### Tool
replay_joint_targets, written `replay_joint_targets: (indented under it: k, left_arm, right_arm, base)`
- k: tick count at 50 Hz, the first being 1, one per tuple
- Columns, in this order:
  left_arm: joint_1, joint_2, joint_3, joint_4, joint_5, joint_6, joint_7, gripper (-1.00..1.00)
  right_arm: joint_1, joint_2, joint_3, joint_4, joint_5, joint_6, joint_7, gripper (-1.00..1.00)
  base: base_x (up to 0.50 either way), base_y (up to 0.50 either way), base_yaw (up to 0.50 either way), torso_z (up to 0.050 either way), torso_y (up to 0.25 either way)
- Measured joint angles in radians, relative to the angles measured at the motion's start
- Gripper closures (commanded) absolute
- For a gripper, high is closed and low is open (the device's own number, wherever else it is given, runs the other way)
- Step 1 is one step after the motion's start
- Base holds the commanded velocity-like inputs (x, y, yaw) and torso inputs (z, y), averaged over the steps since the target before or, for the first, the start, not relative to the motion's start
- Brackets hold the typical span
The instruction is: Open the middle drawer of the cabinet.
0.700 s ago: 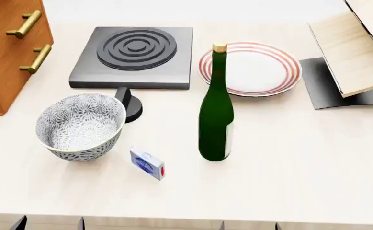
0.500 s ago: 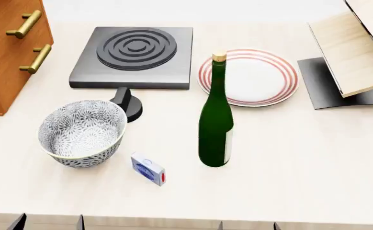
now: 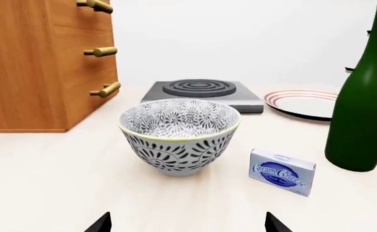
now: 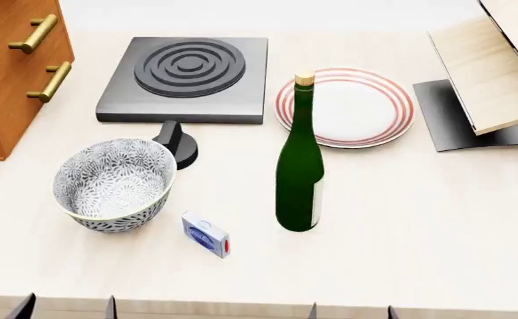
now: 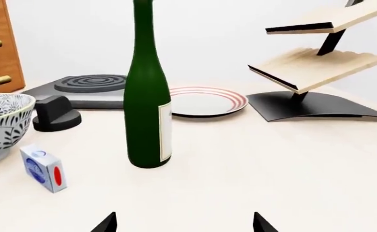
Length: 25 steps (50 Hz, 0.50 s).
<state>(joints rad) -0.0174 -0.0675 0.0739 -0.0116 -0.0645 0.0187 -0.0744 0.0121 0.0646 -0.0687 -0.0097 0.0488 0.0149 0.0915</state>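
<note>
The orange-brown cabinet (image 4: 6, 86) stands at the table's far left, also in the left wrist view (image 3: 39, 67). Three brass bar handles show end-on there, stacked. The middle drawer's front carries the middle one (image 3: 100, 50) and sits flush with the others. My left gripper (image 3: 188, 227) is open and empty, low over the table in front of the patterned bowl, well short of the cabinet. My right gripper (image 5: 185, 226) is open and empty too, facing the green bottle. Only the dark fingertips of both grippers show at the head view's near edge.
A patterned bowl (image 4: 112, 183) sits between my left gripper and the cabinet. Around it are a grey stove plate (image 4: 187, 73), a black knob (image 4: 179, 143), a cream cheese box (image 4: 205, 234), a green bottle (image 4: 300, 166), a red-rimmed plate (image 4: 348, 106) and a pale wood rack (image 4: 489, 66).
The table's things slid slightly down in the head view at first, then held still. Both grippers stay open at the near edge.
</note>
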Motion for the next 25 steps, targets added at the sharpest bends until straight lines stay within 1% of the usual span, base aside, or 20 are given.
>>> replay_joint_targets:
  k: [10,25]
  left_arm:
    - [-0.007,-0.015,0.004,0.019,-0.018,0.028,-0.017,-1.00]
    - [-0.005,-0.049,0.000,0.229,-0.065,-0.020,-0.043,-1.00]
  right_arm:
    - [-0.010,0.021,-0.010,-0.054,-0.020,-0.011,0.040,-1.00]
    - [-0.027,0.053,-0.019,-0.268,-0.045,0.053,0.086,-1.00]
  base:
    - [0.00,0.00,0.00,0.000,0.000]
    - [0.00,0.00,0.00,0.000,0.000]
